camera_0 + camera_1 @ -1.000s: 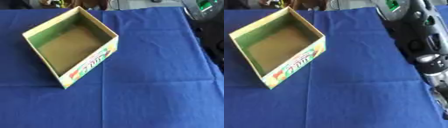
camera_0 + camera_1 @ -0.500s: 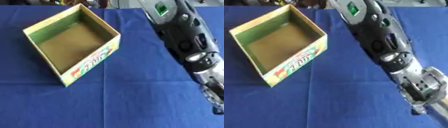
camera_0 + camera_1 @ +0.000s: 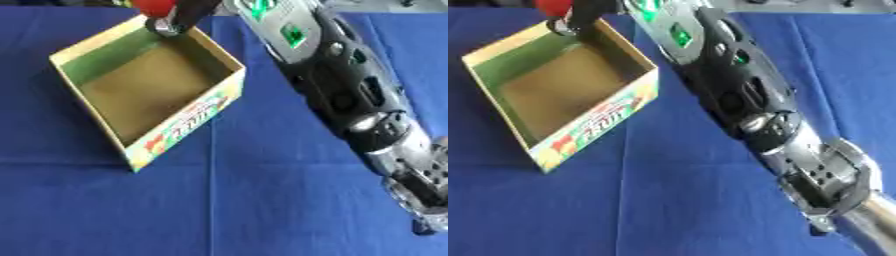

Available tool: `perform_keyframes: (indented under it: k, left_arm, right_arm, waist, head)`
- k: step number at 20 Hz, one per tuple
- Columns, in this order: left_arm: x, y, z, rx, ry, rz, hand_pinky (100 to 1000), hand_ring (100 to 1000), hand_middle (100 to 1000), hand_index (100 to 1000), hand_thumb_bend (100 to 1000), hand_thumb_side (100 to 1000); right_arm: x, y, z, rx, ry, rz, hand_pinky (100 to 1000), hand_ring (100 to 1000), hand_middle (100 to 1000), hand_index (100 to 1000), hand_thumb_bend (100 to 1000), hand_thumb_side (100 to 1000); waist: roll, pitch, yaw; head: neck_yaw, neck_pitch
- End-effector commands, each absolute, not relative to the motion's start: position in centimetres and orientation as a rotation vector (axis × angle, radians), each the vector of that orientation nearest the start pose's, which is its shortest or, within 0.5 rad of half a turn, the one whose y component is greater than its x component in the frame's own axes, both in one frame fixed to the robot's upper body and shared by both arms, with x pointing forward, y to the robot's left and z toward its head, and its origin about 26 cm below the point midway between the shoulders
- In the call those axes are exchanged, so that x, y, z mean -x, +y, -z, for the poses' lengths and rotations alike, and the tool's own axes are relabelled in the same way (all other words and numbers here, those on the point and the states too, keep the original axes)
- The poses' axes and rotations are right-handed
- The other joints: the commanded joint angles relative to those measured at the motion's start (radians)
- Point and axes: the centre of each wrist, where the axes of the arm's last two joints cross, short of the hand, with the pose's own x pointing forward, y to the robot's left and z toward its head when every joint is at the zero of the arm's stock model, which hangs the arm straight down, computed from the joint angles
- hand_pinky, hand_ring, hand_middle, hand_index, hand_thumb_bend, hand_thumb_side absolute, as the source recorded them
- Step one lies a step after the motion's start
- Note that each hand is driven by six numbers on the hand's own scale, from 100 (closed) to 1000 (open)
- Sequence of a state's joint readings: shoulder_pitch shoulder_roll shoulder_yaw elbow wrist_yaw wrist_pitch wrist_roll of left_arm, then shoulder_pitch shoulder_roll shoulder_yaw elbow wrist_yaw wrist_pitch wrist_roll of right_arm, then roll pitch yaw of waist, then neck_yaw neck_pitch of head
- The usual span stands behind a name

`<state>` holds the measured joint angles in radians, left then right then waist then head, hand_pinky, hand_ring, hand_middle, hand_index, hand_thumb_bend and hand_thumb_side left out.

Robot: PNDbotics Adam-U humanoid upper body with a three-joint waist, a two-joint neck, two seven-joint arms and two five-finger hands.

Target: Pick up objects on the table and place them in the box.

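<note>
Right hand now reaching over box | fingers grasping red object | label "FRUIT"

Matt cardboard box; blue cloth cover; glossy black-and-silver arm.

Box open — arm crosses table.
</note>
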<state>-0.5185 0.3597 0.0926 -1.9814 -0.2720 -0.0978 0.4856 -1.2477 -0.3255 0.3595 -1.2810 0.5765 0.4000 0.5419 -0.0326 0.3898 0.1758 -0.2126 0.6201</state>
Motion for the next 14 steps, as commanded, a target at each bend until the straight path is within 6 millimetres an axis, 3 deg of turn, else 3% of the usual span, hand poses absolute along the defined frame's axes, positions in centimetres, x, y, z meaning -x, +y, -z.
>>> perform_keyframes:
  k: [1,9,14]
  left_arm:
    - [-30.9,26.4,-28.1,0.885,3.348,0.160,644,873,811,828,100,988]
    - [-31.0,26.2,-28.2,0.868,3.350,0.166,643,873,810,826,100,987]
    - [-31.0,26.2,-28.1,0.867,3.352,0.166,642,872,810,826,100,986]
  right_arm:
    - [-42.2,-10.0,-35.8,0.610,-1.670,-1.362,175,510,527,553,100,191]
    - [-43.3,-8.9,-33.7,0.574,-1.604,-1.380,184,514,525,551,100,202]
    - [-43.9,-7.7,-31.8,0.678,-1.550,-1.419,224,544,538,564,100,250]
  waist:
    - [0.006,-0.017,0.005]
    - [0.010,-0.013,0.013]
    - [0.013,-0.012,0.015]
  head:
    - [0.008,-0.029]
    - [0.016,-0.038]
    - [0.008,-0.042]
